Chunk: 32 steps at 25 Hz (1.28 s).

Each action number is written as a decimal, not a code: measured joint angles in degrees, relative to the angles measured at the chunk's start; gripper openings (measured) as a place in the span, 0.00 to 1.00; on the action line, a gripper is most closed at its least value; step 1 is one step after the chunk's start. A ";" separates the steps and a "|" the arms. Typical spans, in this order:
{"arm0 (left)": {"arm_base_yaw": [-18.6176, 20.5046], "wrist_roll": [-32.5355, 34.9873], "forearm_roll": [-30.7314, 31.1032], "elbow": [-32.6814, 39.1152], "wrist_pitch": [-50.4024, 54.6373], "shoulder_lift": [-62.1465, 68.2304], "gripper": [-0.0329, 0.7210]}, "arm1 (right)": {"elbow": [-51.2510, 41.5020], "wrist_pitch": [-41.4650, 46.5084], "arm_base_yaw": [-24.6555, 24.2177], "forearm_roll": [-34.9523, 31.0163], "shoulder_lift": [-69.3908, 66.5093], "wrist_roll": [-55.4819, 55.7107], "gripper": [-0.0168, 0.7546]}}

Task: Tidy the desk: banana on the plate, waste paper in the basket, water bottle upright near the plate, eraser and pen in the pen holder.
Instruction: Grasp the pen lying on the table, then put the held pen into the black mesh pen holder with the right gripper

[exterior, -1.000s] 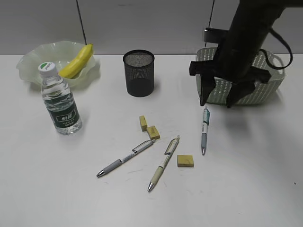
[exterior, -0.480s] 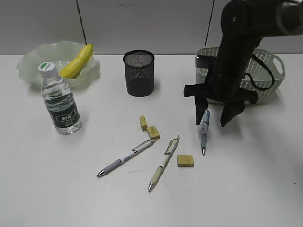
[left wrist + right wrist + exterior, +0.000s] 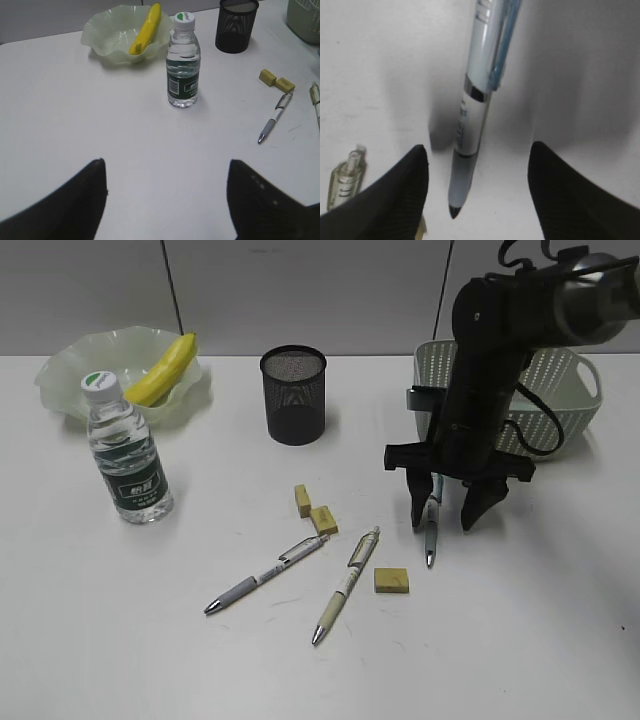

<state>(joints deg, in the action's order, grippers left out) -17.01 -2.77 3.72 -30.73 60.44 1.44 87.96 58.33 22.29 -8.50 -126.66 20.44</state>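
Observation:
The banana lies in the wavy green plate at the far left. The water bottle stands upright in front of the plate. The black mesh pen holder stands at the middle back. The green basket is at the back right. Three pens lie on the desk: a blue one, a green-tinted one and a grey one. Three yellow erasers lie near them. My right gripper is open, its fingers straddling the blue pen. My left gripper is open and empty. The waste paper is out of view.
The right arm stands in front of the basket and hides part of it. In the left wrist view the bottle, plate, pen holder and grey pen lie ahead.
My right gripper has come straight down to the desk, ending with its open fingers on either side of the blue pen.

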 joint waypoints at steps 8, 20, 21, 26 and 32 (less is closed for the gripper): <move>0.00 0.00 0.00 0.00 0.00 0.00 0.79 | 0.00 0.17 0.00 0.00 -1.87 -0.74 0.45; 0.00 0.00 0.00 0.00 -0.01 0.00 0.79 | 0.02 2.26 1.00 0.25 -0.24 -7.94 0.15; 0.00 0.00 0.00 0.00 -0.01 0.00 0.79 | 0.02 2.20 1.52 0.48 0.69 -8.22 0.15; 0.00 0.00 0.00 0.00 -0.01 0.00 0.79 | 0.02 0.08 4.80 0.54 8.46 -8.80 0.15; 0.00 0.00 0.00 0.00 -0.01 0.00 0.79 | 0.02 -10.05 5.82 1.39 16.17 -11.47 0.15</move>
<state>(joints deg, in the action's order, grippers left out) -17.01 -2.77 3.72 -30.73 60.42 1.44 87.98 48.28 28.11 -7.11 -110.49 8.97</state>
